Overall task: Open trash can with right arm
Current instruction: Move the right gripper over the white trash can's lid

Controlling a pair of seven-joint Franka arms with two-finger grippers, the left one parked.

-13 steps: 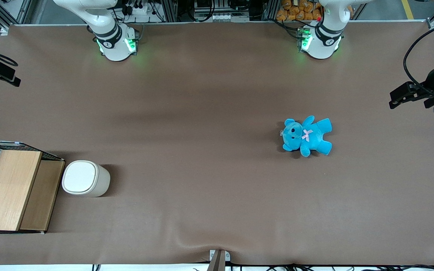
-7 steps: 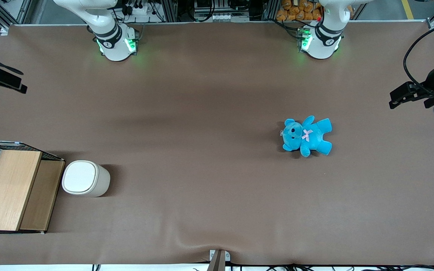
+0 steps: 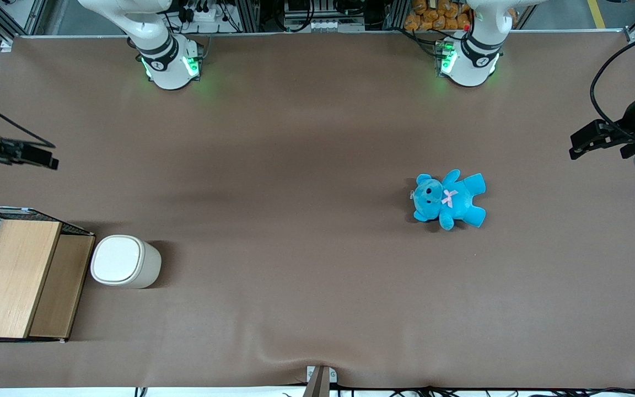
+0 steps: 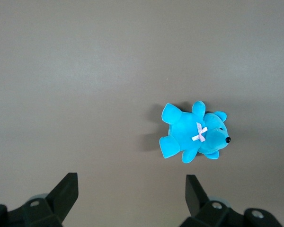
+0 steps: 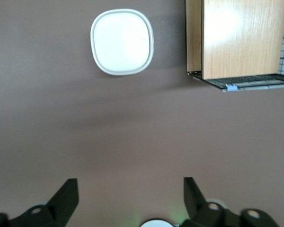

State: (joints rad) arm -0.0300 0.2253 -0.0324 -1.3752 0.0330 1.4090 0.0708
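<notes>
Counter (image 3: pixel 317 138): brown, trash can (image 3: pixel 124 261) lidded.
Hand (image 5: pixel 128 201): wide, empty, farther than can.
Next: descend onto lid.

Matt plastic-looking trash can (image 5: pixel 122 41); wood-topped wire basket (image 5: pixel 239 40); plush teddy bear (image 3: pixel 448 199); black claw (image 5: pixel 128 198).

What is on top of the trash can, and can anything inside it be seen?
A flat white lid sits closed on the trash can, covering the whole opening, so its inside is hidden. Nothing rests on the lid. The open gripper hangs above bare table, farther from the front camera than the can.
</notes>
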